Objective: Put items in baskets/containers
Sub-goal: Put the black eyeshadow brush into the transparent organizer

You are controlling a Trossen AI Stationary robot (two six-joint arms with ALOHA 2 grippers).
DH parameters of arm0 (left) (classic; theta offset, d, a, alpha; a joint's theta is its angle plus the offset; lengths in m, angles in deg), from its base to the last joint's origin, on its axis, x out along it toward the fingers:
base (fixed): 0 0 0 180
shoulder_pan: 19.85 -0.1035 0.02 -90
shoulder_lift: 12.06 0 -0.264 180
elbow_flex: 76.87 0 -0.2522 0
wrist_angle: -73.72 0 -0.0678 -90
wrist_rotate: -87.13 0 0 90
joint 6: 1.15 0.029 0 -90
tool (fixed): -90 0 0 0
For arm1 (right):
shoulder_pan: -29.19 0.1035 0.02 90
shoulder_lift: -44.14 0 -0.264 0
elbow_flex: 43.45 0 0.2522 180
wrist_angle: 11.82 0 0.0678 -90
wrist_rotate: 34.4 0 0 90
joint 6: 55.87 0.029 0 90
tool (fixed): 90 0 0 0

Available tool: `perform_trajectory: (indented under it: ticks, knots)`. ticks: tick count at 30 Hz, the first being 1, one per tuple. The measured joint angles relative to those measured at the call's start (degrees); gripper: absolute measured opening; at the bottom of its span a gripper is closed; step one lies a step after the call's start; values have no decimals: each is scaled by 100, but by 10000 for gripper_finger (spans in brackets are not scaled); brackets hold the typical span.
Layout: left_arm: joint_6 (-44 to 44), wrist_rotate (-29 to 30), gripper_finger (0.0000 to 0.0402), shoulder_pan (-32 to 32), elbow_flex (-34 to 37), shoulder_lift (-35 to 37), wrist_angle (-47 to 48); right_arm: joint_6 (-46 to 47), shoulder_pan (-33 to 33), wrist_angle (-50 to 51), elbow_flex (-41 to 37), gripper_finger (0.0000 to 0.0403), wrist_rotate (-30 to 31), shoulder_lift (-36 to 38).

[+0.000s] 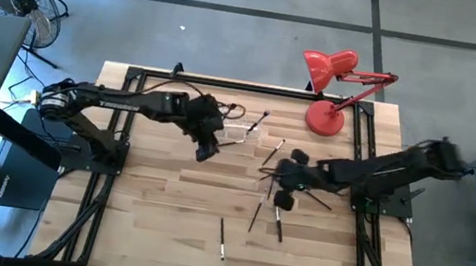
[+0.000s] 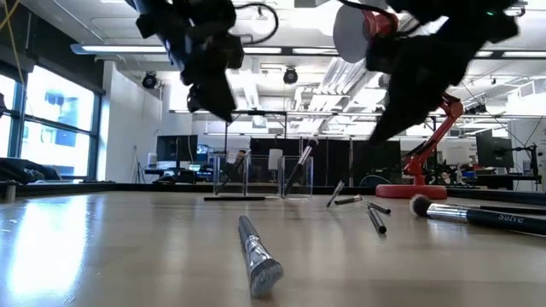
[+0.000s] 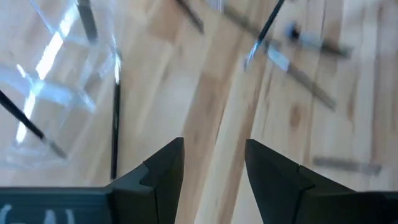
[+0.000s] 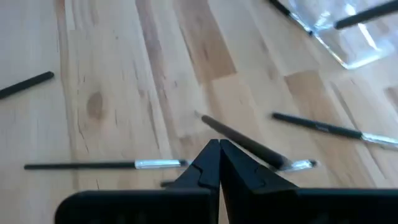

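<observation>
Low view shows "Solve" on a brush (image 2: pixel 490 217) lying on the wooden surface (image 2: pixel 128 247); left end effector (image 1: pixel 206 150) spread empty beside the clear holder (image 1: pixel 236 133), right end effector (image 1: pixel 283 198) pressed together among scattered brushes.

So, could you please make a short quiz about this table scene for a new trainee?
1. True or false: the left gripper is holding a brush.
2. The right gripper is: A) wide open, B) shut, C) out of view.
3. What red thing stands at the table's far edge?

Key:
1. False; its fingers are open and empty, near the clear holder.
2. B.
3. A desk lamp, beyond the loose brushes.
</observation>
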State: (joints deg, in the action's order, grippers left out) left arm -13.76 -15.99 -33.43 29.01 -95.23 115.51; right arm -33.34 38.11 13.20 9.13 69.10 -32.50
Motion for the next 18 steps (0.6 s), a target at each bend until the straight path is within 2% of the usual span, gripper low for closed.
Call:
perform_trajectory:
  ticks: [3,8,15,18]
  knots:
    - [-271,238,168,41,21,48,-56,-38,-33,-86,-307,0,-11,310]
    - [-631,568,168,224,8,67,-263,-458,-33,-564,-444,0,-180,256]
    - [-896,954,168,545,10,65,-487,-1268,-153,-526,-420,0,109,288]
    - [-1054,1086,168,588,12,65,-454,-1533,-349,-134,-262,6,-52,282]
